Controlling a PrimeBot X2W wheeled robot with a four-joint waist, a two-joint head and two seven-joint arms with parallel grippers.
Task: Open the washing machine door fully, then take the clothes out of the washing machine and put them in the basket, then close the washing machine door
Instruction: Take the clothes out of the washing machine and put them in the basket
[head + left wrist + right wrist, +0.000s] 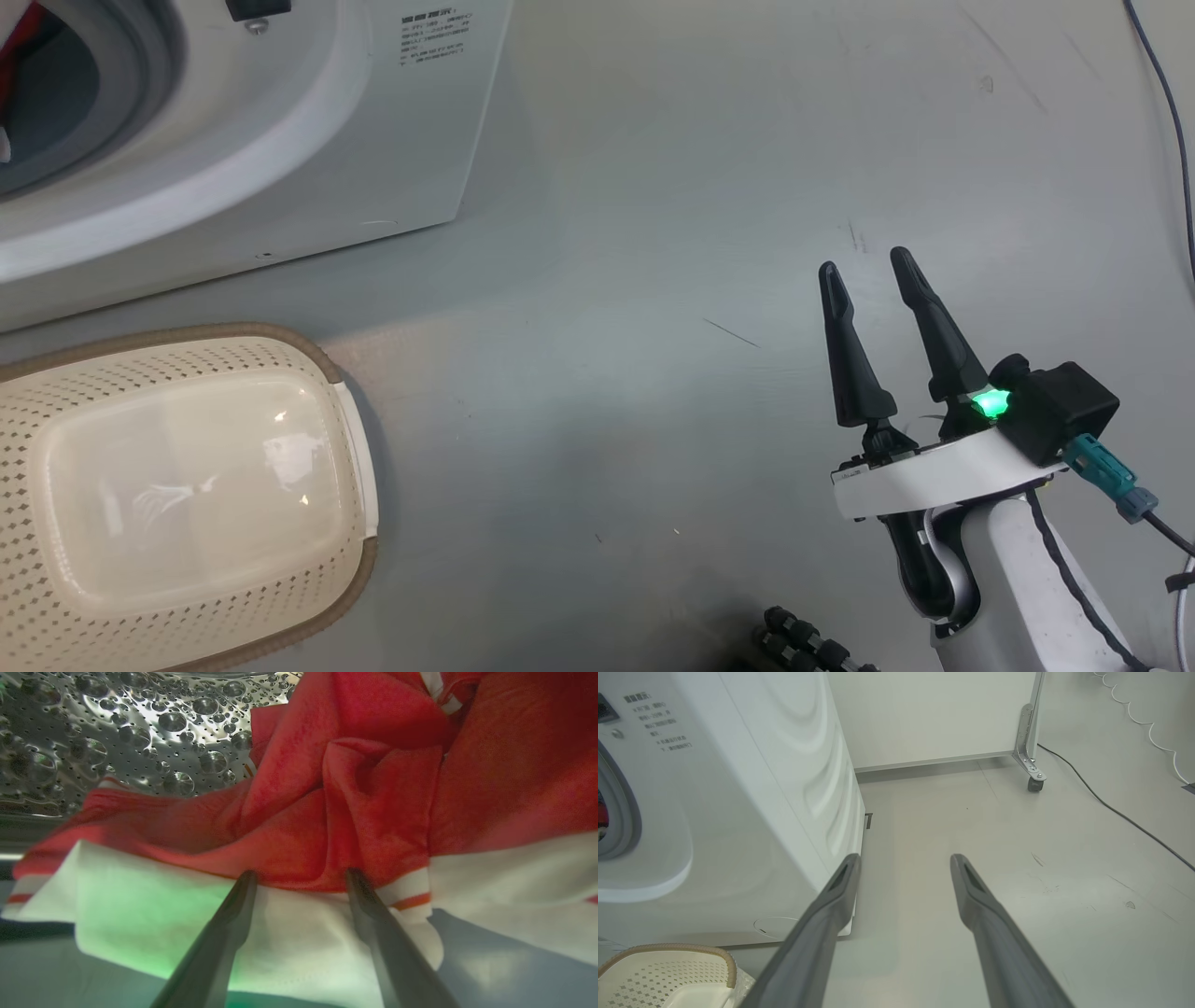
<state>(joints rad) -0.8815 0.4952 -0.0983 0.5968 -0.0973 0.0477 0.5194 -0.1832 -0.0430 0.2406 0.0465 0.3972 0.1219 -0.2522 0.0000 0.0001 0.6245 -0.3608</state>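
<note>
Floor (653, 280), pale grey and scuffed, ran across the head view from 12 to 6 o'clock. Washer (280, 140) stood on it at 10 o'clock, white, with small printed text on its front panel and the grey rubber ring (140, 56) of its mouth at the top left corner. In the right wrist view the same washer (738, 788) rose at 9 o'clock, its ribbed side wall facing the camera.

Basket (187, 485) sat on the floor at 8 o'clock of the head view, just in front of the washer and apart from it, upright, cream with a brown rim, its glossy bottom catching the light. One corner of it (668, 970) showed at 7 o'clock of the right wrist view.

Clothes (373, 788) lay inside the steel drum (117, 732), red folds heaped from 12 to 3 o'clock of the left wrist view, a broad white panel below them at 6 o'clock. A sliver of red (23, 37) showed inside the mouth in the head view.

Left gripper (301, 873) was inside the drum, fingers spread wide over the white panel, tips at the lower edge of a red fold; it pinched nothing, and whether the tips pressed the cloth could not be told.

Right gripper (864, 262) hung over bare floor at 4 o'clock of the head view, well apart from basket and washer, fingers spread and holding nothing, a green light at its base. Its own camera showed the same spread fingers (904, 858).

Cable (1167, 121) trailed along the floor at 2 o'clock
</note>
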